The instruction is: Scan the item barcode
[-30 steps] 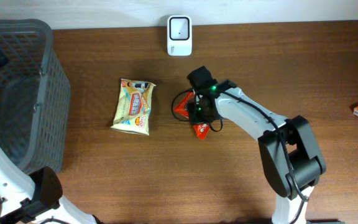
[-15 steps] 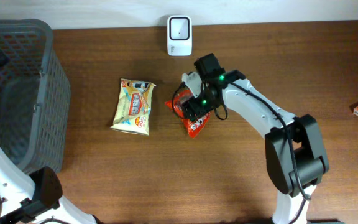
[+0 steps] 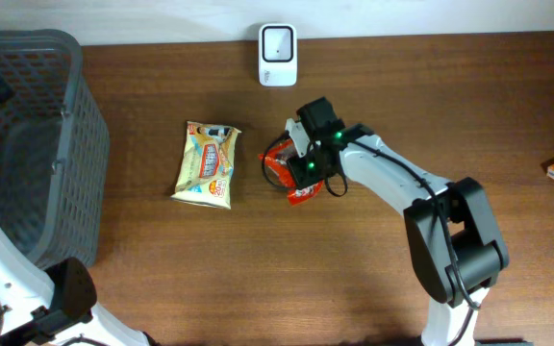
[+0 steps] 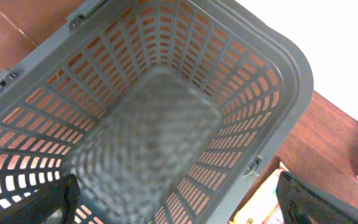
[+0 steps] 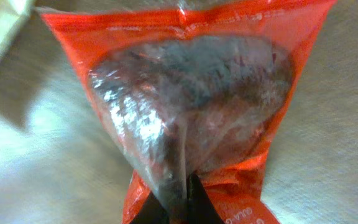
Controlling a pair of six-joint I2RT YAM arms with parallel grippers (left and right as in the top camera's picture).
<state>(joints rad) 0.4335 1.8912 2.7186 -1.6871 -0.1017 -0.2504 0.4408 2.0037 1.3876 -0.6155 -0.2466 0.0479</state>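
Overhead view shows the right gripper clamped shut on the red packet near the middle of the table, short of the scanner at the far edge; advise lifting it clear and turning the barcode face squarely to the scanner.

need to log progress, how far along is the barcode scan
Done: the right gripper is shut on the red packet, pinching its middle. In hand: the packet is held short of the white scanner, not yet in front of it. Left: presenting its barcode to the scanner; the yellow snack bag lies untouched.
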